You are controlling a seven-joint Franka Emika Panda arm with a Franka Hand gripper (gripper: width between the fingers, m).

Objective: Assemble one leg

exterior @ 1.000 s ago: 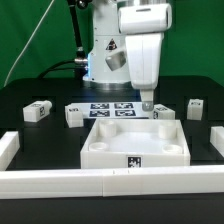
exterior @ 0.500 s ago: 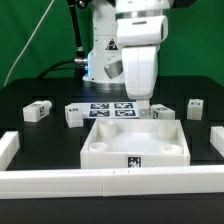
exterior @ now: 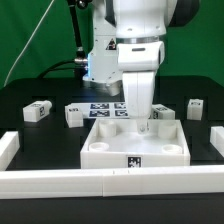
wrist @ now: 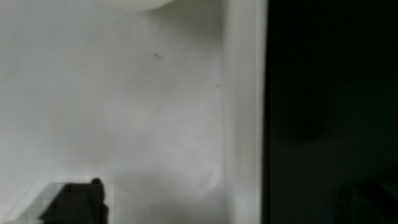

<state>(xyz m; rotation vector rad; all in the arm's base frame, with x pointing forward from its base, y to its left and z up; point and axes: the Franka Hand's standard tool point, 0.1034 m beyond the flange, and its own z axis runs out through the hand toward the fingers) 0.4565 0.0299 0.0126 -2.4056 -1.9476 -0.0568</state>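
Note:
The large white square panel (exterior: 104, 150) lies at the table's middle front. My gripper (exterior: 143, 128) hangs low over the middle of its far edge, close to the surface. Four small white tagged legs lie on the black table behind the panel: one at the exterior view's far left (exterior: 37, 111), one beside it (exterior: 75, 115), one just right of my gripper (exterior: 165, 113) and one at the far right (exterior: 195, 108). In the wrist view my gripper (wrist: 214, 206) is open and empty, with one dark fingertip (wrist: 75, 204) over the panel's white surface (wrist: 125, 110) near its edge.
The marker board (exterior: 108, 108) lies behind the panel, at the foot of the arm. White rails border the table at the front (exterior: 90, 181), the left (exterior: 8, 147) and the right (exterior: 217, 141).
My gripper has moved from behind the panel, near the leg at its far right corner, forward and down over the middle of the panel's far edge. The legs and panel have not moved.

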